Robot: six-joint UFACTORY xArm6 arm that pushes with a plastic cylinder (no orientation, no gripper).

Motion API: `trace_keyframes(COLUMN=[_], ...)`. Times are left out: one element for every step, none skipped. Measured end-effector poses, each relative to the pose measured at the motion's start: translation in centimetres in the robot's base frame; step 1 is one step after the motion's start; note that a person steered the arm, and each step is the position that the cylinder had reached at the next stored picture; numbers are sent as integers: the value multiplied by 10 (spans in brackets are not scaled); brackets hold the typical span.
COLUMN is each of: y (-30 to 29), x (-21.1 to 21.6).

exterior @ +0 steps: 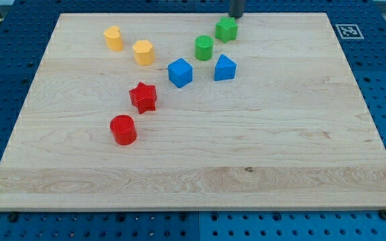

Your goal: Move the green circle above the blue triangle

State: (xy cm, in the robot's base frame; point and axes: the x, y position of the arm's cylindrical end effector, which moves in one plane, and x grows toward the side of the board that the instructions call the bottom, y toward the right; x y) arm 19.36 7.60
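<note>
My tip (236,17) is showing at the view's top edge, just above the green star-like block (226,29), close to it; whether it is touching I cannot tell. The arm is ending in a plain rod, so the end effector is neither opening nor closing on anything.

The green circle (204,47) is sitting on the wooden surface (246,147), just down and to the view's left of the green star-like block. The blue triangle (224,68) is lying just below and to the right of the green circle, a small gap showing between them. A blue cube (180,72) is sitting to the left of the triangle.

Two yellow blocks (113,38) (143,52) are resting toward the upper left. A red star (143,97) and a red cylinder (123,130) are standing lower down on the left.
</note>
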Motion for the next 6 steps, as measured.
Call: trace_keyframes(y=[-61, -84, -84, -74, -62, -120], x=[21, 55, 98, 106, 106, 111])
